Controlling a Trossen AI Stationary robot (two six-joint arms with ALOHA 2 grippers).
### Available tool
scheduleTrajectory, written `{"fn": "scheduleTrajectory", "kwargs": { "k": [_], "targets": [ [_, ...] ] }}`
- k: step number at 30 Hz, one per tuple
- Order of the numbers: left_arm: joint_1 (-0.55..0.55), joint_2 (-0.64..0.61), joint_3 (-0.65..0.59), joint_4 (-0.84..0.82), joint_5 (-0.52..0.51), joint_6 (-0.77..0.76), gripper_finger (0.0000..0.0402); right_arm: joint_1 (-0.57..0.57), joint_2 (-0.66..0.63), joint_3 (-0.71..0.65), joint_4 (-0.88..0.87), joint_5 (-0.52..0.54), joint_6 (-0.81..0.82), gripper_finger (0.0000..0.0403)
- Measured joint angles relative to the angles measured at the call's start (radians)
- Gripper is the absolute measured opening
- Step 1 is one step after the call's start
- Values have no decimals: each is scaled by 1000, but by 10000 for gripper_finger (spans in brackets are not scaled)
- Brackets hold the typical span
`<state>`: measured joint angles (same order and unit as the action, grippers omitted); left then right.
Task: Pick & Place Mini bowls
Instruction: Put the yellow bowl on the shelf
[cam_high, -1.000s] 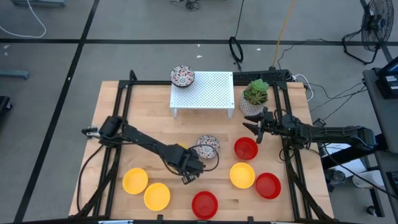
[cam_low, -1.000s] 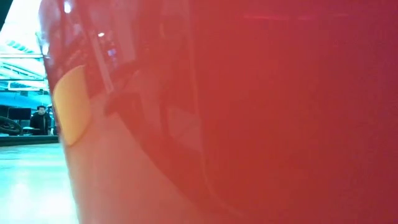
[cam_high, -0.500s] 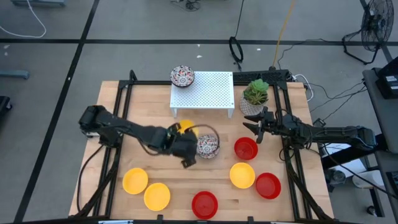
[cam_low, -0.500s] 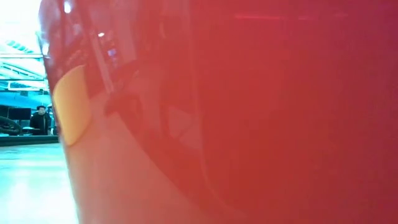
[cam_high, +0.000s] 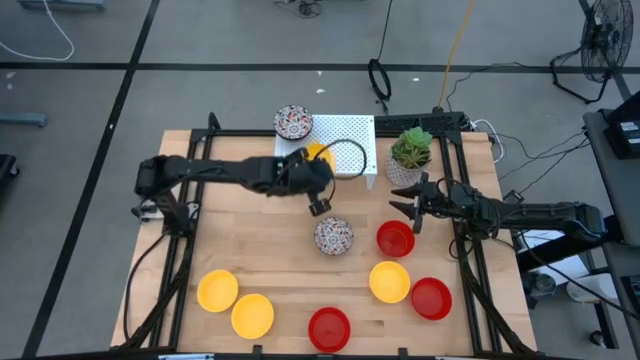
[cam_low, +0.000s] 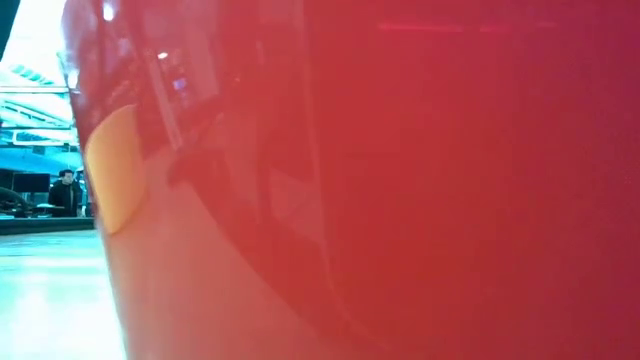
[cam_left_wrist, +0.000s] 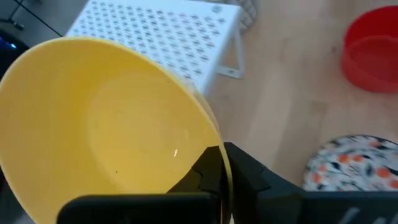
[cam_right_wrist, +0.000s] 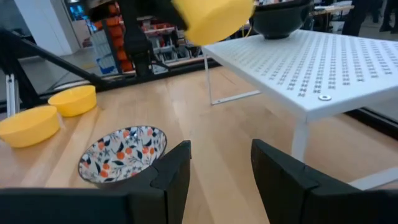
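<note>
Moved: left gripper (cam_high: 312, 172) has carried the yellow bowl (cam_high: 317, 155) up from beside the patterned bowl (cam_high: 333, 236) to the white rack (cam_high: 352, 140).
Grip: clamped on its rim.
Right gripper (cam_high: 415, 205): waiting near the plant (cam_high: 411, 148), fingers apart.
Low view: likely blocked by a red bowl (cam_low: 400, 180).

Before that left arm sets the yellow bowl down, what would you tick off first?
1. Left claw shut on the yellow bowl: ok.
2. Bowl over the white perforated shelf: ok, at its near-left edge.
3. Bare shelf space beside the patterned bowl already there: ok.
4. Bowl held level: not ok, tilted.
5. Right claw out of the way: ok, open near the potted plant.
</note>
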<state>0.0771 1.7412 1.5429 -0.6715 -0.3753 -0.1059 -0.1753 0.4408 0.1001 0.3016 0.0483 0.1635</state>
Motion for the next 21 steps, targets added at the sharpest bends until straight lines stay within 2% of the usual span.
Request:
{"fn": "scheduleTrajectory", "kwargs": {
  "k": [7,14,21],
  "targets": [
    [83,0,0,64,60,63,18,0,6,2,7,2,0,155],
    [81,24,0,97,97,134,6,0,7,4,13,2,7,155],
    [94,29,0,86,91,150,20,0,10,4,23,7,7,155]
  ]
}}
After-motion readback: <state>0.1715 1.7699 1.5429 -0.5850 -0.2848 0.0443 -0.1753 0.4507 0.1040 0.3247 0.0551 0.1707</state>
